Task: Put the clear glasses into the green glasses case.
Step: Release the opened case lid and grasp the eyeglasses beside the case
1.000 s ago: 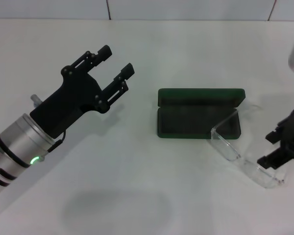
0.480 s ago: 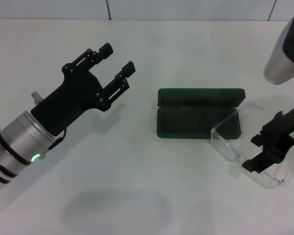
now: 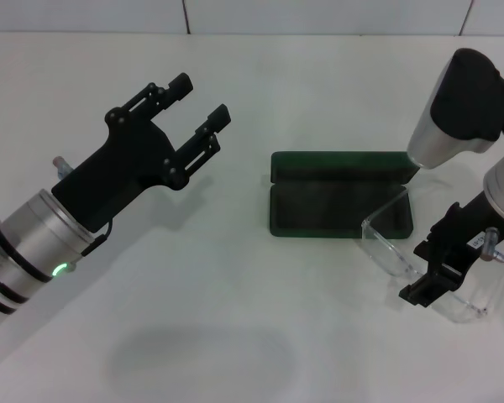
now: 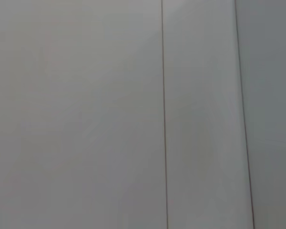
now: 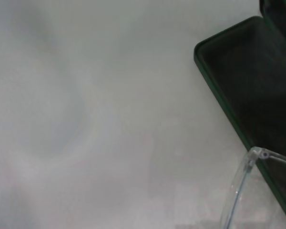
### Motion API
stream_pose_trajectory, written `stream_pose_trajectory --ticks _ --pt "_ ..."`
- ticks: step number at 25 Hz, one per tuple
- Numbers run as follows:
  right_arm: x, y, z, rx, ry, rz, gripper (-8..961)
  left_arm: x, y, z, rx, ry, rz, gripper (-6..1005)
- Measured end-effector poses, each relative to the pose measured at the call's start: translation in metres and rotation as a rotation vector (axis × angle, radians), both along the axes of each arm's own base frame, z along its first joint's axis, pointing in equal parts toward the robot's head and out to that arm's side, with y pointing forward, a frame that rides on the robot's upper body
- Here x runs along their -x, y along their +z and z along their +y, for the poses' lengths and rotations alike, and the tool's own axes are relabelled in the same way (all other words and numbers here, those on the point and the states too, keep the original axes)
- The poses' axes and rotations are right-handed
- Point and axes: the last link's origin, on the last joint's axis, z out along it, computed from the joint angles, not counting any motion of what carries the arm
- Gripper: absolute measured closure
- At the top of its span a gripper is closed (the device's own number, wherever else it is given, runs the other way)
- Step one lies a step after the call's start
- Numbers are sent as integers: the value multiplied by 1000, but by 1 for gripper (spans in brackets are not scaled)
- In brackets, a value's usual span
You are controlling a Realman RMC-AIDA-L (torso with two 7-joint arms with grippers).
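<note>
White tabletop [image 3: 235, 353] with the green glasses case [image 3: 340, 206] lying open. Right end effector [image 3: 433, 273] sits over the clear glasses [image 3: 391, 248], can't tell its grip. Left end effector [image 3: 197, 113] hangs spread apart, far from the case.

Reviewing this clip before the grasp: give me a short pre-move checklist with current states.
1. Green glasses case open, lining exposed: ok.
2. Clear glasses outside the case, one corner overlapping its near right edge: ok for pickup.
3. Right gripper at the glasses: ok; contact cannot tell.
4. Right gripper's finger state: part open.
5. Left gripper open, raised, left of the case, out of the way: ok.
6. Glasses arms folded: cannot tell.
</note>
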Motion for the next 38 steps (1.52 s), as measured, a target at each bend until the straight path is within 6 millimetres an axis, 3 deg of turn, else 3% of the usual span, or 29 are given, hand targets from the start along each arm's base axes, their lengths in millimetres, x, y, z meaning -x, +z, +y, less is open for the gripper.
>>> stream_pose_trajectory --ticks 26,33,38 --pt "0 -13 -2 -13 -22 -39 386 1 -2 3 8 8 19 389" --pt "0 -13 -1 -13 -20 -42 525 1 -2 3 7 9 20 390" --pt "0 -13 -1 -9 -12 -45 568 1 -2 3 6 10 18 391"
